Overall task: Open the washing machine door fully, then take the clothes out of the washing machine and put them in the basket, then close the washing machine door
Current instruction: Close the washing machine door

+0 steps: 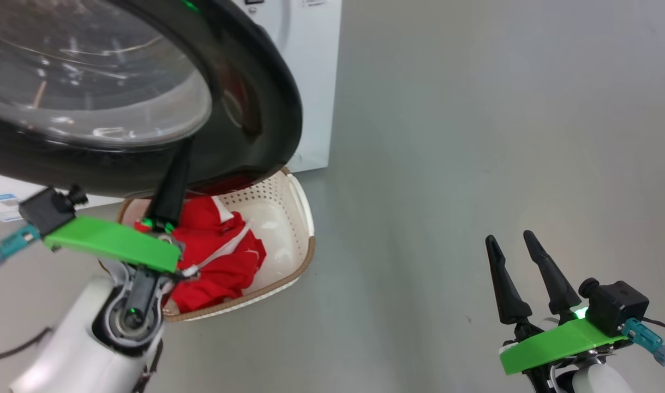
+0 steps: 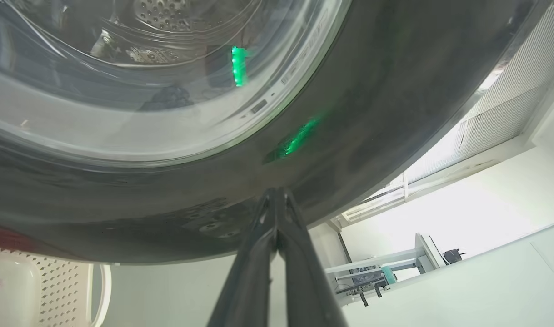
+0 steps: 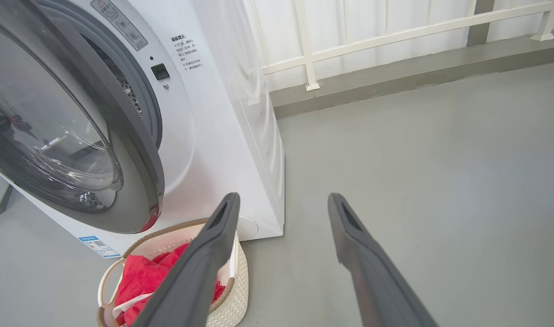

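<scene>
- Hanging ajar on the washing machine, the washing machine door is showing a wide glossy black ring around a bulging clear glass bowl. In the right wrist view a gap is showing between the ring and the grey gasket behind it.
- The washing machine is standing white and boxy on the grey floor, and it is carrying a small blue label low on its front.
- The basket is sitting on the floor just in front of the machine's foot, partly under the door's lower edge. It is showing cream perforated walls, a brown woven-look rim and a white side handle.
- The clothes are lying inside the basket, bright red with white trim, and are heaping toward the end nearer the left arm.
- The left jaws are pressing fully together. Their two dark fingers are lying flat against each other and gripping nothing, and the tips are resting against the lower part of the door's black ring, above the basket.
- The right jaws are standing wide apart with nothing between them. Their fingers are hovering over bare floor, well apart from the basket and the machine.
</scene>
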Available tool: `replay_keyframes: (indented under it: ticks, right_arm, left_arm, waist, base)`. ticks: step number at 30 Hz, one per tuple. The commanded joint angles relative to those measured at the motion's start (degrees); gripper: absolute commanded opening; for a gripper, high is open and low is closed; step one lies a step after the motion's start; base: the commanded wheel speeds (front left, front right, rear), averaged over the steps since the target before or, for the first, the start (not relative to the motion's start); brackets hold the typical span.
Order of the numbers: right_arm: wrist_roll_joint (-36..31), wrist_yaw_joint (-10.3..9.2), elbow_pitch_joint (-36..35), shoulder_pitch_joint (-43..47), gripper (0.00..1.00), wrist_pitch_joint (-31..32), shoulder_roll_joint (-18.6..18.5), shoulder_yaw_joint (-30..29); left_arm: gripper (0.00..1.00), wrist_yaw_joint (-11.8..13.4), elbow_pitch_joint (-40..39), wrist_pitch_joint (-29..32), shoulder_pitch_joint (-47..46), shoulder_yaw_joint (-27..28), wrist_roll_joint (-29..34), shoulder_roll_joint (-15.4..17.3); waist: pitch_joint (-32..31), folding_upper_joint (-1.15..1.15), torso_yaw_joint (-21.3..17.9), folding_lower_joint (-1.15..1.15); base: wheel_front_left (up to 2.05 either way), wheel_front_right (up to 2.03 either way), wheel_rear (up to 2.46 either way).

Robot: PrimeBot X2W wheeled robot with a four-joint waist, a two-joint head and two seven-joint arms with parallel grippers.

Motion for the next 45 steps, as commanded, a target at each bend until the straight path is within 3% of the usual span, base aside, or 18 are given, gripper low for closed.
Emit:
replay_keyframes:
  ticks: [1,6,7,8,13,17,34,45]
  right_arm:
    - [-0.8,0.43,-1.0,0.4,1.0,-0.4,-0.3,0.8]
    - [-1.4,0.43,-0.9,0.9,1.0,-0.4,-0.3,0.4]
    - [-1.5,0.43,-0.8,1.0,1.0,-0.4,-0.3,0.4]
    - [-1.6,0.43,-0.8,1.1,1.0,-0.4,-0.3,0.4]
    - [-2.0,0.43,-0.8,1.7,1.0,-0.4,-0.3,0.0]
    - [-2.3,0.43,-0.7,2.1,1.0,-0.4,-0.3,-0.2]
    - [-3.2,0.43,-0.3,5.1,1.0,-0.4,-0.3,-1.4]
    - [-3.6,0.43,-0.1,6.9,1.0,-0.4,-0.3,-1.7]
  left_arm:
    - [0.0,-0.4,-1.0,-0.7,0.8,1.7,-0.5,1.2]
    - [0.0,-0.4,-0.9,-1.0,3.3,1.9,-0.2,0.8]
    - [0.05,-0.4,-0.8,-1.0,4.0,2.0,0.0,0.7]
    - [0.18,-0.4,-0.7,-1.1,4.6,2.0,0.3,0.6]
    - [0.55,-0.4,-0.1,-1.2,7.6,3.2,1.7,-0.3]
    - [0.98,-0.4,-0.1,-1.2,10.7,4.4,3.7,-1.4]
    - [1.0,-0.4,-0.2,-1.2,22.1,10.0,13.3,-4.7]
    - [1.0,-0.4,0.6,-1.2,27.8,15.5,22.8,-5.4]
  waist:
    - [-1.3,0.0,1.6,0.0]
    - [-2.1,0.0,3.0,0.0]
    - [-2.3,0.0,3.2,0.0]
    - [-2.5,0.0,3.6,0.0]
    - [-3.0,0.0,5.0,0.0]
    - [-3.7,0.0,5.9,0.0]
    - [-7.4,0.0,10.4,0.0]
    - [-9.5,0.0,12.1,0.0]
  base:
    - [0.0,0.0,0.0]
    - [0.0,0.0,0.0]
    - [0.0,0.0,0.0]
    - [0.0,0.0,0.0]
    - [0.0,0.0,0.0]
    - [0.0,0.0,0.0]
    - [0.0,0.0,0.0]
    - [0.0,0.0,0.0]
